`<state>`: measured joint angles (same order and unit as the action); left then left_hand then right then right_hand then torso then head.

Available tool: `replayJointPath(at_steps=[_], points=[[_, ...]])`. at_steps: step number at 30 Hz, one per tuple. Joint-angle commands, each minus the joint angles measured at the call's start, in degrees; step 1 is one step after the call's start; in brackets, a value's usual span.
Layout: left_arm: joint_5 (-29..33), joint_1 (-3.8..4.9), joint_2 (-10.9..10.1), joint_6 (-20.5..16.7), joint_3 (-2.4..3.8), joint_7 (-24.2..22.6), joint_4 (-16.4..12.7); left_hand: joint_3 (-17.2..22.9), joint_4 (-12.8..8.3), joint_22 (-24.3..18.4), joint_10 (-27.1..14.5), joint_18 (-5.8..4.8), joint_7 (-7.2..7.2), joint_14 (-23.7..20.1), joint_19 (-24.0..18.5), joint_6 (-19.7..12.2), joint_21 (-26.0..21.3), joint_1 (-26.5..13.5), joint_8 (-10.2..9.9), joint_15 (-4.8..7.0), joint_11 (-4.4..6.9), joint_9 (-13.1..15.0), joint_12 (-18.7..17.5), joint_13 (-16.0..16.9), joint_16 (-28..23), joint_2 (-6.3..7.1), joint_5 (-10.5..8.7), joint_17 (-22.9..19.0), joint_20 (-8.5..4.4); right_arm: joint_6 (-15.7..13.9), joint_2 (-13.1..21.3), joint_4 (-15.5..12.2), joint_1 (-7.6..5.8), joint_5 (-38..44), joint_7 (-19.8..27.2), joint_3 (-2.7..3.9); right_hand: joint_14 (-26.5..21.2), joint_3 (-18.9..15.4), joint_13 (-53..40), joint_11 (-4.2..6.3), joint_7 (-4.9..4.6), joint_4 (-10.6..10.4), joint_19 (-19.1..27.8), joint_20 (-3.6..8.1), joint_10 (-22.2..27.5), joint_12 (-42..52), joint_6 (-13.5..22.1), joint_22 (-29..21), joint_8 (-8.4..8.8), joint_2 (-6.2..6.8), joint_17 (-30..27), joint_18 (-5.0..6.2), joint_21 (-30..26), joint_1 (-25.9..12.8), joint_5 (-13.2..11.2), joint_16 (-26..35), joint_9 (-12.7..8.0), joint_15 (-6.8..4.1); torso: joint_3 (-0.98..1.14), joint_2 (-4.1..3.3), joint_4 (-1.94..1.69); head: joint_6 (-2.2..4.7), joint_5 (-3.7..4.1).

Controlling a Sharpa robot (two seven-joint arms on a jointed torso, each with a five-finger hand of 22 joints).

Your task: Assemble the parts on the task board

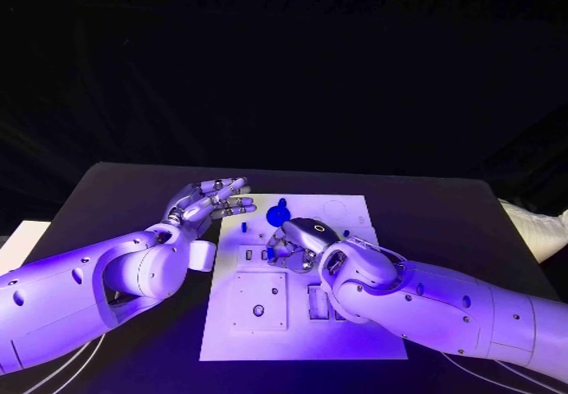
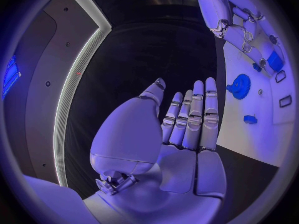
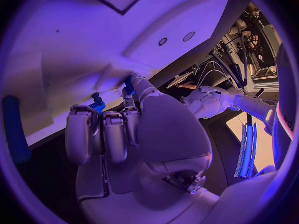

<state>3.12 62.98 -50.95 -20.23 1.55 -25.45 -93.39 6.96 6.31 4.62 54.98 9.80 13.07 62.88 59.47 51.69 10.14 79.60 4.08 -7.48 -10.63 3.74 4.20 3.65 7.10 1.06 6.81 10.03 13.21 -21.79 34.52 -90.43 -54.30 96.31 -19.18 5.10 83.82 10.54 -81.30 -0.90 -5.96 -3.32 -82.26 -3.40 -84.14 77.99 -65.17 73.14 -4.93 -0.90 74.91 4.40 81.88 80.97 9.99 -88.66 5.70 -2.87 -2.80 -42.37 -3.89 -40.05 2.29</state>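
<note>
From the head view, the white task board (image 1: 302, 328) lies in the middle of the black bench (image 1: 450, 222). The left hand (image 1: 211, 201) is just beside the board's far left corner. Its fingers are straight and side by side, and it holds nothing. The right hand (image 1: 299, 242) is over the middle of the board, with its fingers curled down onto it. A round blue gear (image 1: 278, 215) sits on the board just past the right hand. A thin blue peg (image 1: 244, 226) stands on the board between the two hands. A small bit of blue shows at the right hand's fingertips.

From the left wrist view, the left hand (image 2: 181, 129) is flat and open, with its fingers (image 2: 196, 114) straight and side by side. Nothing is in it. Past the fingers is the edge of the white board (image 2: 261, 134). The blue gear (image 2: 239, 86) lies on it, and a small blue block (image 2: 249, 119) lies near the gear. The right hand (image 2: 243, 25) reaches down onto the board farther off.

From the right wrist view, the right hand (image 3: 124, 134) has its fingers (image 3: 81, 134) bent over, close to the white board (image 3: 93, 45). A small blue part (image 3: 97, 104) pokes up between the fingertips and the board. I cannot tell if the hand is gripping it or only touching it. A long blue piece (image 3: 15, 129) lies at the side.
</note>
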Motion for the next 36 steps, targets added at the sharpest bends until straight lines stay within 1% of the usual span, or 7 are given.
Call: replayJointPath(at_steps=[1, 3, 13, 21, 26, 32, 36], points=[[0.00, 0.01, 0.12, 1.24, 0.03, -0.46, -0.06, 0.08, -0.36, -0.08, -0.12, 0.42, 0.51, -0.40, 0.20, -0.08, -0.34, 0.10, -0.38, -0.19, -0.15, -0.07, -0.16, -0.08, -0.33, -0.67, -0.18, 0.05, 0.19, 0.96, 0.32, -0.07, 0.30, 3.10, -1.75, -0.14, 5.47, 0.36, -0.74, 0.29, 0.63, -0.15, 0.01, 0.52, -0.83, 0.10, -0.96, -0.08, -0.31, -0.64, 11.73, -0.90, -0.03, -0.60, 0.42, 0.27, 0.10, -0.41, 0.06, 0.01, 0.03, -0.13, 0.04], [0.00, 0.01, 0.12, 1.26, 0.03, -0.45, -0.04, 0.08, -0.36, -0.08, -0.12, 0.42, 0.51, -0.40, 0.20, -0.08, -0.34, 0.10, -0.38, -0.19, -0.15, -0.07, -0.16, -0.08, -0.33, -0.67, -0.18, 0.05, 0.19, 0.97, 0.49, -0.26, 0.34, 3.48, -2.02, -0.14, 5.48, 0.36, -0.75, 0.29, 0.64, -0.14, 0.01, 0.52, -0.84, 0.11, -0.95, -0.08, -0.31, -0.62, 11.74, -0.90, -0.03, -0.61, 0.42, 0.26, 0.10, -0.41, 0.09, 0.01, 0.05, -0.20, 0.04], [0.00, 0.00, 0.14, 1.34, 0.02, -0.39, -0.03, 0.08, -0.36, -0.08, -0.12, 0.42, 0.51, -0.40, 0.20, -0.08, -0.34, 0.10, -0.38, -0.19, -0.15, -0.07, -0.16, -0.08, -0.33, -0.67, -0.18, 0.05, 0.19, 1.97, 0.70, -0.27, 0.40, 4.48, -3.61, -0.13, 5.47, 0.37, -0.74, 0.29, 0.64, -0.13, 0.01, 0.52, -0.83, 0.08, -1.00, -0.09, -0.31, -0.48, 11.71, -0.89, -0.04, -0.75, 0.45, 0.28, 0.11, -0.41, 0.03, 0.04, 0.01, -0.31, 0.24], [0.00, -0.01, 0.16, 1.33, 0.01, -0.36, -0.06, 0.08, -0.36, -0.08, -0.12, 0.42, 0.51, -0.40, 0.20, -0.08, -0.34, 0.10, -0.38, -0.19, -0.15, -0.07, -0.16, -0.08, -0.33, -0.67, -0.18, 0.05, 0.19, 4.03, 0.17, 0.36, 0.40, 3.65, -3.96, -0.13, 5.45, 0.27, -0.57, 0.20, 0.50, -0.44, 0.03, 0.50, -0.71, -0.22, -0.77, -0.21, 0.01, 0.34, 11.59, -0.88, -0.13, -2.04, 0.22, 0.36, 0.05, -0.35, -0.03, 0.06, 0.11, -0.35, 0.20], [0.00, -0.01, 0.16, 1.32, 0.01, -0.35, -0.10, 0.08, -0.36, -0.08, -0.12, 0.42, 0.51, -0.40, 0.20, -0.08, -0.34, 0.10, -0.38, -0.19, -0.15, -0.07, -0.16, -0.08, -0.33, -0.67, -0.18, 0.05, 0.19, 5.28, -0.27, 0.78, 0.39, 3.27, -4.27, -0.14, 5.41, 0.21, -0.38, 0.02, 0.27, -0.78, 0.04, 0.43, -0.54, -0.56, -0.29, -0.26, 0.42, 0.86, 11.42, -0.88, -0.19, -2.92, 0.09, 0.45, -0.08, -0.23, -0.03, 0.09, 0.05, -0.41, 0.25], [0.00, -0.01, 0.15, 1.30, 0.01, -0.31, -0.12, 0.08, -0.36, -0.08, -0.12, 0.42, 0.51, -0.40, 0.20, -0.08, -0.34, 0.10, -0.38, -0.19, -0.15, -0.07, -0.16, -0.08, -0.33, -0.67, -0.18, 0.05, 0.19, 6.10, -0.53, 1.10, 0.39, 3.07, -4.50, -0.15, 5.40, 0.22, -0.30, -0.09, 0.13, -0.94, 0.06, 0.36, -0.46, -0.71, 0.01, -0.30, 0.67, 1.13, 11.33, -0.87, -0.22, -3.34, 0.04, 0.50, -0.17, -0.14, -0.05, 0.06, 0.00, -0.45, 0.32], [0.00, -0.01, 0.18, 1.30, 0.01, -0.29, -0.06, 0.08, -0.36, -0.08, -0.12, 0.42, 0.51, -0.40, 0.20, -0.08, -0.34, 0.10, -0.38, -0.19, -0.15, -0.07, -0.16, -0.08, -0.33, -0.67, -0.18, 0.05, 0.19, 6.50, -0.60, 1.19, 0.38, 2.98, -4.56, -0.15, 5.39, 0.22, -0.22, -0.17, 0.04, -1.03, 0.10, 0.31, -0.39, -0.85, 0.18, -0.39, 0.80, 1.34, 11.28, -0.86, -0.28, -3.58, 0.01, 0.53, -0.22, -0.08, -0.04, 0.09, 0.05, -0.46, 0.27]])
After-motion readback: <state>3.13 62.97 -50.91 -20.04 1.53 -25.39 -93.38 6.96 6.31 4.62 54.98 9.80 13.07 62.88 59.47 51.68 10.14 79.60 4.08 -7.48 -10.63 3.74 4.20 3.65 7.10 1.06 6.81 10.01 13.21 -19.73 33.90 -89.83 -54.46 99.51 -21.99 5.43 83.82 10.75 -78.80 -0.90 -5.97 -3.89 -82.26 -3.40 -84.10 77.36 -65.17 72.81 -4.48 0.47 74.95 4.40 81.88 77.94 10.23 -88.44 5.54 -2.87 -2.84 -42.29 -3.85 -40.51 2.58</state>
